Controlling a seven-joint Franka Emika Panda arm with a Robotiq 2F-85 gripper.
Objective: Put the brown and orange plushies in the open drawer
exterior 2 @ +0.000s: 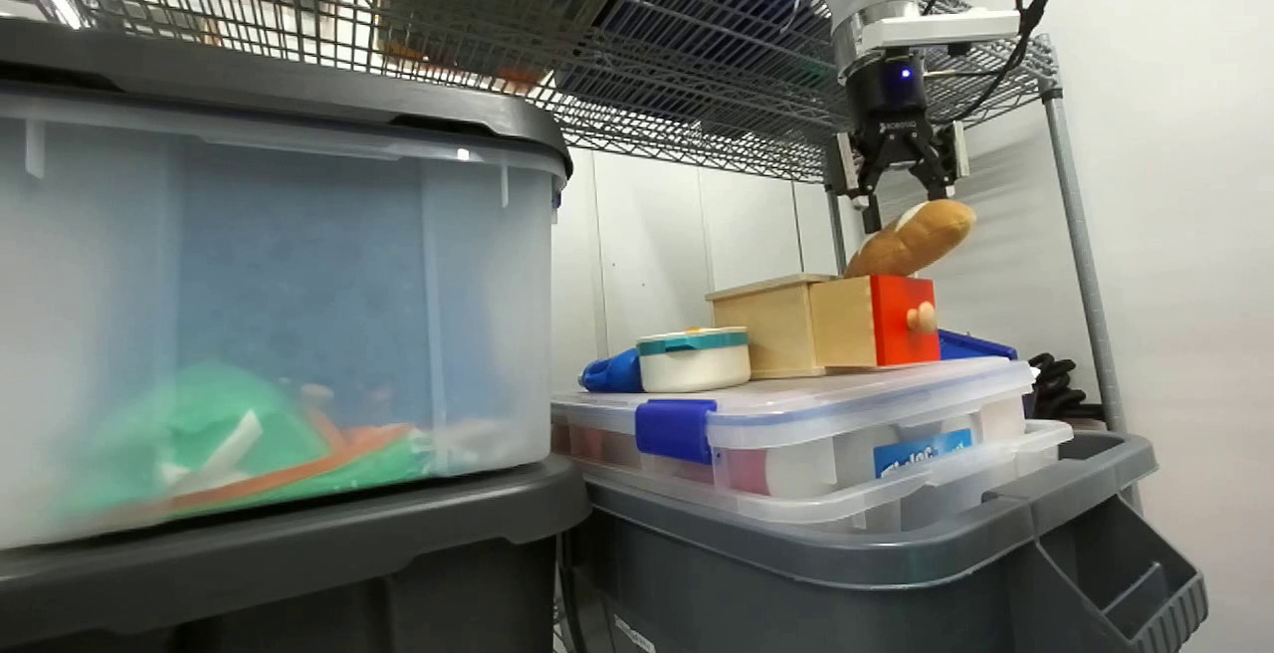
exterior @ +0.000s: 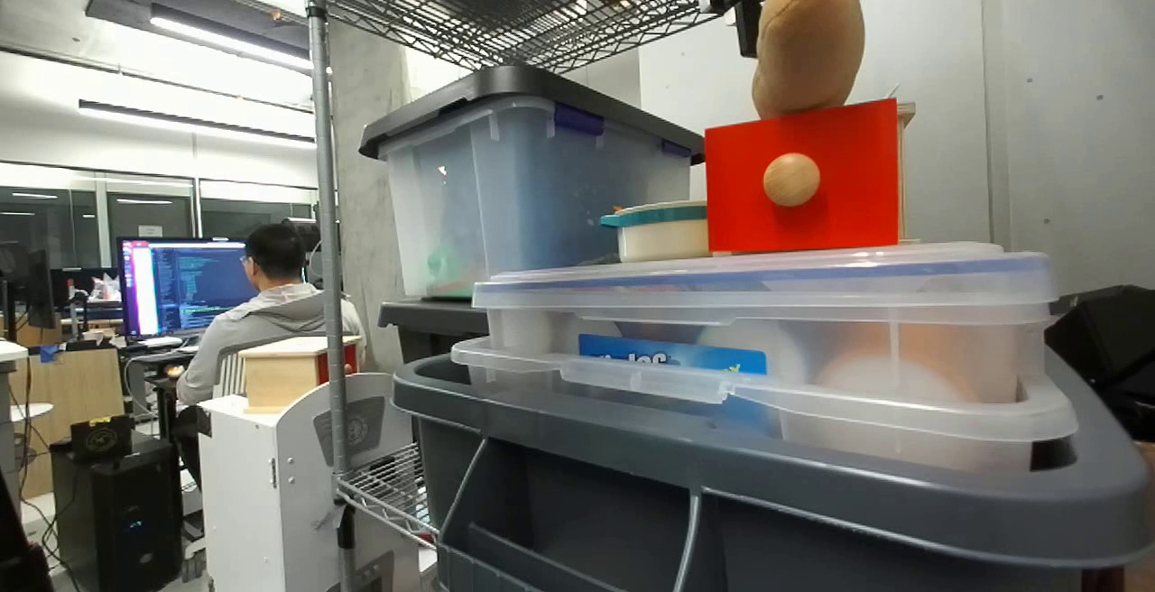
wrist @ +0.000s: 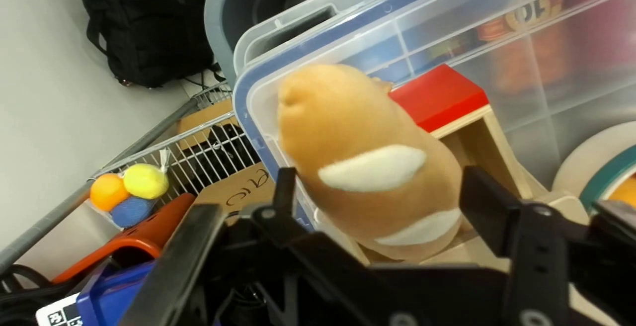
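Straddling the bread-loaf plushie (exterior 2: pixel 916 237), end effector (wrist: pixel 380 185) points down, fingers (wrist: pixel 285 184) spread wide, one each side of the loaf. Loaf all but fills the gap; no saying whether it is pinched or merely flanked.

Loaf tilted: low end at the mouth of the open drawer (exterior 2: pixel 844 323), depth unclear; raised end juts past the red front (exterior: pixel 853 199), above the wooden knob (exterior: pixel 791 180). Not yet seated.

Step in hand, my reading: getting the loaf down inside. Best to lift slightly first, then carry it toward the wooden box (exterior 2: pixel 766 329) until the raised end clears the front, level it, lower. Dragging it over that edge could push the drawer closed. Soft body should squash to fit; may need a press from above. Fingers this wide could catch the drawer's sides: let go near the rim, leave straight up.

Surface (exterior 2: pixel 896 384), a clear storage-bin lid, carries the box. Teal-rimmed container (exterior 2: pixel 694 362) left of the box in both exterior views; avoid on exit. Orange ball visible at the left of the wrist view, outside the drawer.
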